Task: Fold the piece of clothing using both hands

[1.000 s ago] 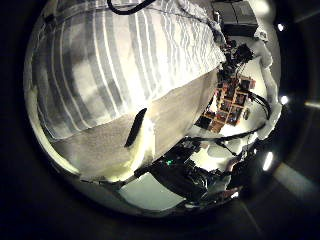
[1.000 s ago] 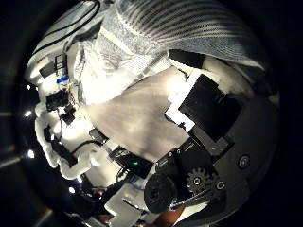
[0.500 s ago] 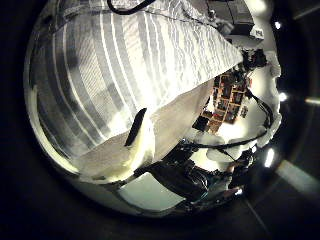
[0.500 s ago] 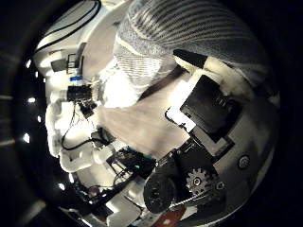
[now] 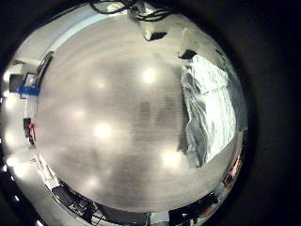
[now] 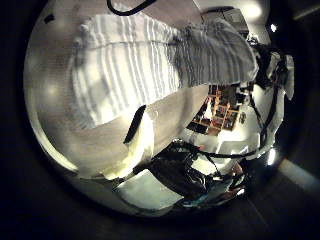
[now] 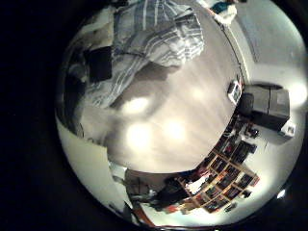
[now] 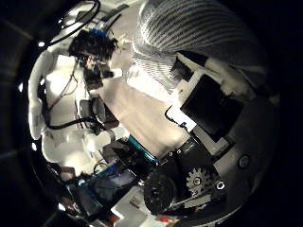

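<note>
The striped garment (image 6: 130,65) lies spread on the table (image 6: 90,140) in the left thumb side palm view, and its far end (image 6: 215,50) is bunched up toward the other hand (image 6: 270,70). My left hand (image 6: 135,125) is above the table, away from the cloth, with a straight finger and nothing in it. The left little finger side palm view shows the garment (image 5: 212,108) lying at the table's side. In the right thumb side palm view the garment (image 8: 189,33) hangs close against my right hand's fingers (image 8: 213,104), which are curled on it.
Bare table (image 5: 113,122) with light reflections lies under the left palm. The left arm (image 8: 95,52) shows across the table in the right thumb side palm view. Shelves (image 7: 226,178) stand beyond the table edge.
The garment has shrunk in the left thumb side view: the left palm has moved away from it and the cloth's far end is bunched up. The garment stays close to the right fingers.
</note>
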You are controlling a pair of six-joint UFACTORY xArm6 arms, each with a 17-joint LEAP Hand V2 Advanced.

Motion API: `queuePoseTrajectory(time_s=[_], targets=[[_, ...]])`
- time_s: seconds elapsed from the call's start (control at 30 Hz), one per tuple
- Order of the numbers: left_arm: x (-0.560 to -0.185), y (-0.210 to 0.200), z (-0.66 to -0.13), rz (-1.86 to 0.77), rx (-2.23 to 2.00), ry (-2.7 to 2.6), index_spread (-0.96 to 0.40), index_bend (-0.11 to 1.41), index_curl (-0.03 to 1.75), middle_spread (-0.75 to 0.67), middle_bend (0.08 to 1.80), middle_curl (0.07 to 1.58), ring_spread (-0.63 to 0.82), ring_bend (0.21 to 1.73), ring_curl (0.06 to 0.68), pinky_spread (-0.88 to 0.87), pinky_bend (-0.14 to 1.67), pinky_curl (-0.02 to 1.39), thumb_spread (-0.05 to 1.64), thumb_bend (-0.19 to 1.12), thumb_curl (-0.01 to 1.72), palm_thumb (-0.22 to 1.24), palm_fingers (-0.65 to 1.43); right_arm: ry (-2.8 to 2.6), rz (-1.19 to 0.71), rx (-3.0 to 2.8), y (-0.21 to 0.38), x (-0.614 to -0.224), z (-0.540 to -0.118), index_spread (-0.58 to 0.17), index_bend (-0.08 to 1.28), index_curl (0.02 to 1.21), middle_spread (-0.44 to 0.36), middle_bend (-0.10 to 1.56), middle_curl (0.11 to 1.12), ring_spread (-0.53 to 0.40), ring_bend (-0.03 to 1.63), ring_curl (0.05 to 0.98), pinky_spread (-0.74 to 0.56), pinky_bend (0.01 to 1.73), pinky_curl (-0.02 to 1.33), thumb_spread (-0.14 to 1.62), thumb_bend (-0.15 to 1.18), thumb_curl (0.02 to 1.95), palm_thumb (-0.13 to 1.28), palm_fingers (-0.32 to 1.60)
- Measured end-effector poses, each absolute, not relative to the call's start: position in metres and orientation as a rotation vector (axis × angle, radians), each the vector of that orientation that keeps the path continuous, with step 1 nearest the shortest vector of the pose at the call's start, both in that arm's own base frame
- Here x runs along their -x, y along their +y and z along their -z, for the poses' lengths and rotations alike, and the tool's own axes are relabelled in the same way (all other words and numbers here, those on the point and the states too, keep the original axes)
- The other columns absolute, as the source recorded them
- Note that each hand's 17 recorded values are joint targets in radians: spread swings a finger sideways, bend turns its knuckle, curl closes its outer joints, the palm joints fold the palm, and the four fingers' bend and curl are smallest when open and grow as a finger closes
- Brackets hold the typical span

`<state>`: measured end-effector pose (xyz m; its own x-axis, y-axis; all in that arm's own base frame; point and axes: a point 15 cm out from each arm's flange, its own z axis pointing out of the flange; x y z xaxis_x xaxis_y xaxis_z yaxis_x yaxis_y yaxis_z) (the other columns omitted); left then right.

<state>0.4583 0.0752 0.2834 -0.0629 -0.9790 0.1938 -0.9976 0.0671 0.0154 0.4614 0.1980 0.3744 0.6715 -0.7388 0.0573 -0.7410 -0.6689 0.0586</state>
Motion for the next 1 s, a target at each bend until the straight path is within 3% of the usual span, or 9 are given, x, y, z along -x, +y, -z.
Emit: queuePoseTrajectory(time_s=[0.13, 0.3, 0.37, 0.5, 0.53, 0.57, 0.7, 0.83, 1.0], targets=[[-0.436, 0.147, -0.303, -0.228, -2.171, -2.097, -0.06, 0.21, 0.42, 0.18, 0.18, 0.28, 0.3, 0.61, 0.227, 0.37, 0.28, 0.35, 1.14, -0.02, 0.33, 0.35, 0.18, -1.053, -0.088, -2.893, 0.281, -0.447, -0.35, -0.215, 1.2, 0.72, -0.099, 1.38, 0.68, -0.18, 1.45, 0.64, -0.18, 1.22, 0.9, 1.04, -0.01, 0.87, 1.01, 1.16], [-0.414, 0.184, -0.307, -0.254, -2.214, -2.045, -0.06, 0.21, 0.43, 0.17, 0.17, 0.28, 0.3, 0.61, 0.223, 0.37, 0.28, 0.35, 1.15, -0.02, 0.33, 0.36, 0.19, -0.977, -0.137, -2.969, 0.337, -0.457, -0.314, -0.215, 1.21, 0.72, -0.099, 1.39, 0.68, -0.181, 1.45, 0.643, -0.19, 1.2, 0.91, 1.04, -0.02, 0.88, 0.97, 1.17], [-0.406, 0.192, -0.307, -0.269, -2.226, -2.024, -0.06, 0.2, 0.43, 0.17, 0.17, 0.28, 0.3, 0.61, 0.224, 0.37, 0.27, 0.35, 1.15, -0.02, 0.33, 0.36, 0.19, -0.98, -0.144, -2.977, 0.357, -0.459, -0.295, -0.218, 1.17, 0.71, -0.103, 1.37, 0.67, -0.179, 1.44, 0.632, -0.22, 1.17, 0.89, 1.05, -0.05, 0.85, 0.86, 1.15], [-0.389, 0.199, -0.303, -0.271, -2.226, -2.0, -0.06, 0.2, 0.43, 0.16, 0.17, 0.28, 0.3, 0.61, 0.224, 0.37, 0.27, 0.35, 1.15, -0.02, 0.33, 0.36, 0.19, -0.967, -0.135, -2.972, 0.363, -0.462, -0.277, -0.278, 0.79, 0.64, -0.136, 1.23, 0.62, -0.218, 1.4, 0.601, -0.38, 1.14, 0.81, 1.09, -0.04, 0.78, 0.71, 0.82], [-0.386, 0.2, -0.302, -0.272, -2.226, -1.997, -0.06, 0.2, 0.43, 0.16, 0.17, 0.28, 0.3, 0.61, 0.224, 0.37, 0.27, 0.35, 1.15, -0.02, 0.33, 0.36, 0.19, -0.966, -0.128, -2.967, 0.361, -0.462, -0.275, -0.322, 0.63, 0.63, -0.147, 1.14, 0.61, -0.24, 1.39, 0.615, -0.38, 1.2, 0.84, 1.1, -0.04, 0.77, 0.69, 0.48], [-0.382, 0.201, -0.302, -0.273, -2.228, -1.995, -0.06, 0.2, 0.43, 0.16, 0.17, 0.28, 0.3, 0.61, 0.224, 0.37, 0.27, 0.35, 1.15, -0.02, 0.33, 0.36, 0.19, -0.97, -0.124, -2.963, 0.359, -0.463, -0.274, -0.353, 0.56, 0.59, -0.149, 1.01, 0.56, -0.235, 1.32, 0.591, -0.33, 1.15, 0.83, 1.11, -0.03, 0.75, 0.68, 0.16], [-0.378, 0.196, -0.3, -0.268, -2.223, -1.994, -0.06, 0.2, 0.43, 0.16, 0.17, 0.28, 0.3, 0.61, 0.224, 0.37, 0.27, 0.35, 1.15, -0.02, 0.33, 0.35, 0.19, -1.01, -0.13, -2.967, 0.339, -0.478, -0.284, -0.447, 0.38, 0.42, -0.137, 0.66, 0.42, -0.082, 1.01, 0.441, -0.05, 1.09, 0.76, 1.14, -0.02, 0.71, 0.65, -0.16], [-0.38, 0.189, -0.303, -0.271, -2.213, -2.01, -0.06, 0.19, 0.43, 0.16, 0.17, 0.28, 0.3, 0.61, 0.223, 0.37, 0.27, 0.35, 1.16, -0.02, 0.33, 0.35, 0.2, -1.032, -0.181, -3.039, 0.329, -0.487, -0.323, -0.491, 0.25, 0.36, -0.116, 0.44, 0.34, 0.073, 0.84, 0.344, 0.19, 1.0, 0.68, 1.15, -0.02, 0.67, 0.63, -0.15], [-0.376, 0.168, -0.302, -0.263, -2.181, -2.026, -0.06, 0.19, 0.43, 0.16, 0.17, 0.29, 0.3, 0.61, 0.223, 0.37, 0.27, 0.35, 1.16, -0.02, 0.33, 0.35, 0.2, -1.118, -0.232, -3.149, 0.313, -0.497, -0.38, -0.511, 0.16, 0.32, -0.094, 0.3, 0.31, 0.155, 0.74, 0.294, 0.36, 0.92, 0.6, 1.15, -0.02, 0.64, 0.61, -0.08]])
